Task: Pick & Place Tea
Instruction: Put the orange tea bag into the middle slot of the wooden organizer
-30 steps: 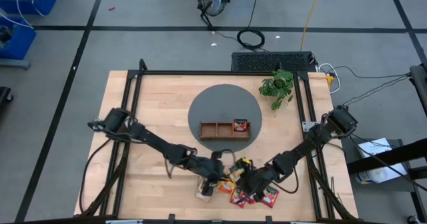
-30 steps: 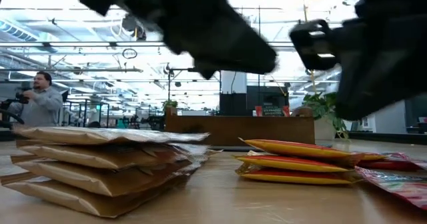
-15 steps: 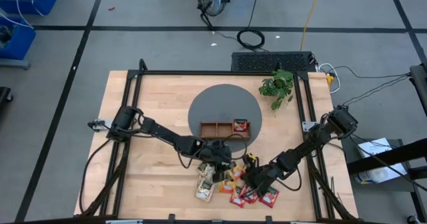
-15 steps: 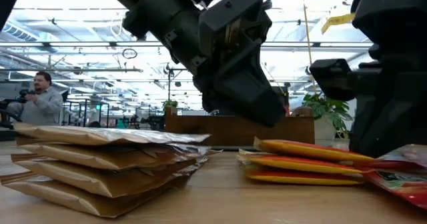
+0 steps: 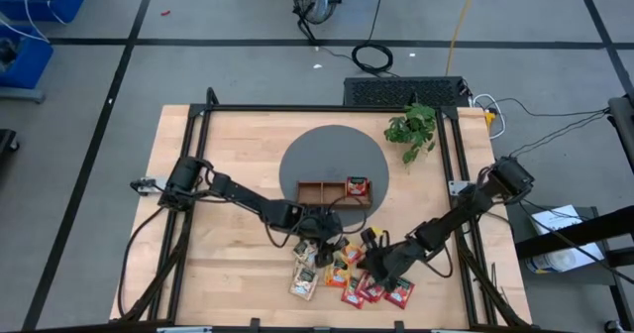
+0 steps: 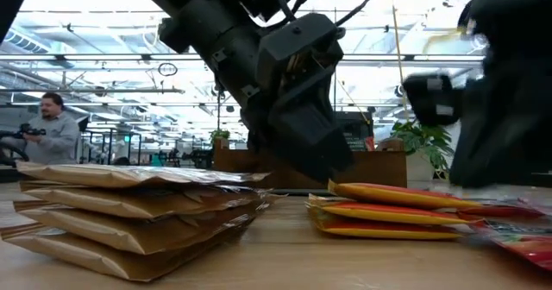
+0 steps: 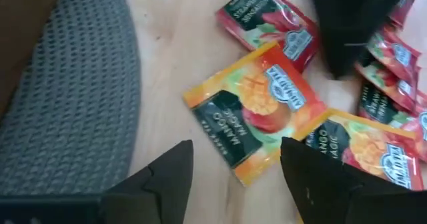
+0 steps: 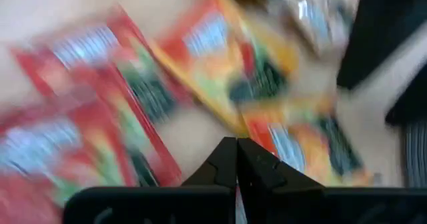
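Tea sachets lie flat in a loose heap near the table's front edge: a cream stack (image 5: pixel 305 279), orange ones (image 5: pixel 339 270) and red ones (image 5: pixel 376 291). One red sachet (image 5: pixel 357 186) lies in the right compartment of the wooden tray (image 5: pixel 319 192). My left gripper (image 5: pixel 324 236) is open just above an orange mango sachet (image 7: pixel 257 114), with its fingers standing on either side of the sachet's near end (image 7: pixel 237 177). My right gripper (image 5: pixel 365 259) is shut and empty (image 8: pixel 237 163) over the red and orange sachets.
The tray sits on a round grey mat (image 5: pixel 297 160) at the table's middle. A potted plant (image 5: pixel 412 130) stands at the far right. In the low view the cream stack (image 6: pixel 129 208) is on the left and the orange stack (image 6: pixel 388 211) on the right. Bare wood lies to the left.
My left gripper has gone toward the table's far edge. It now hangs lower, over the orange sachets beside the mat. My right gripper has shifted only slightly over the red sachets. The top orange sachet has shifted a little to the right in the low view.
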`<state>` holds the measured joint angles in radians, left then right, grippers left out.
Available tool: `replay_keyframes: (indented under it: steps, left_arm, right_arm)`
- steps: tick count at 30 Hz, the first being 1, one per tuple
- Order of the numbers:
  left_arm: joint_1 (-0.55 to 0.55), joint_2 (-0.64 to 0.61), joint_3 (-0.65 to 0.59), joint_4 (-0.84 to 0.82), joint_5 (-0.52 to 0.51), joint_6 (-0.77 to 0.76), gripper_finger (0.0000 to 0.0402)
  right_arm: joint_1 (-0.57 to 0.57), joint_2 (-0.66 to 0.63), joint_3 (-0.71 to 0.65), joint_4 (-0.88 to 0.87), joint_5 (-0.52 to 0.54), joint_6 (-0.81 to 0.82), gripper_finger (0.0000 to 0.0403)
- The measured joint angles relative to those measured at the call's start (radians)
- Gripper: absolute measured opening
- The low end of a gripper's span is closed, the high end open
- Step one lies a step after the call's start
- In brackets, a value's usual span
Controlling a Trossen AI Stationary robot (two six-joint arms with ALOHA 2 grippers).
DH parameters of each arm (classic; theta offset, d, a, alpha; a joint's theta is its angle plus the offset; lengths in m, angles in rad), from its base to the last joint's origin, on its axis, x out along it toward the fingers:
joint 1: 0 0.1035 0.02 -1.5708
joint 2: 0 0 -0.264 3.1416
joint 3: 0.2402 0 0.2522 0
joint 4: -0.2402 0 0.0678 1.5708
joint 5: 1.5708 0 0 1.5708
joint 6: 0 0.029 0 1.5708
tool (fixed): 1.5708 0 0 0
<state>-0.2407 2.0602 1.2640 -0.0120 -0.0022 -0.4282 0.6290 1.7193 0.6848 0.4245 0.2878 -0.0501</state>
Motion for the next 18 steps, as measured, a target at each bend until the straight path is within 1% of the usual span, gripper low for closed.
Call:
replay_keyframes:
  steps: [4,7,14,18]
  left_arm:
    - [0.000,0.000,0.000,-0.007,-0.010,0.000,0.0228]
    - [0.001,0.000,0.000,-0.027,-0.029,-0.002,0.0228]
    - [0.006,0.007,-0.002,-0.047,-0.033,-0.020,0.0228]
    - [0.009,0.015,-0.002,-0.041,-0.027,-0.022,0.0228]
  right_arm:
    - [0.013,-0.020,0.019,-0.002,0.003,-0.043,0.0000]
    - [0.002,-0.015,0.021,-0.007,0.038,-0.044,0.0000]
    - [-0.068,0.076,0.022,0.004,0.049,-0.018,0.0000]
    - [-0.090,0.115,0.026,0.021,0.033,0.012,0.0000]
